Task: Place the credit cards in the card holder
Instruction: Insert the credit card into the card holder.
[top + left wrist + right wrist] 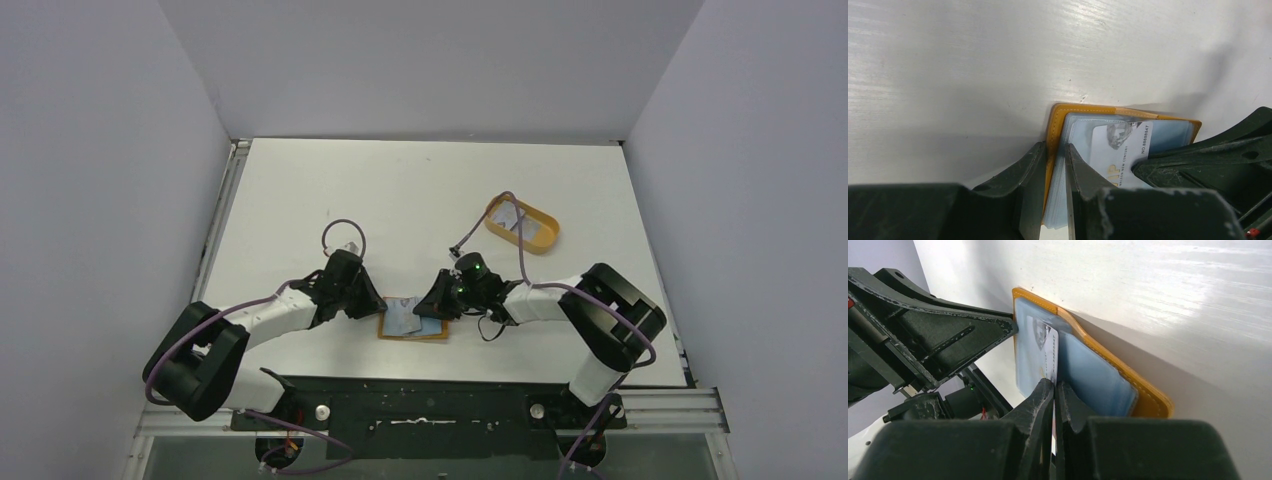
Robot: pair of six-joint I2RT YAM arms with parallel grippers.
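Card holder (413, 322) lies open on the table (420, 190) between my arms, with my left gripper (1054, 150) nipped shut on its edge. My right gripper (1054, 385), closed tight, pinches a credit card (1047, 352) that seems partway into a clear sleeve. Next, I judge, comes a straight, level push along the slot. Well apart, an orange tray (535, 243) holds more cards.

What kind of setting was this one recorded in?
Probably a lab robot test cell: a white table boxed in by plain walls, with two arms bolted to a metal rail at its near edge.
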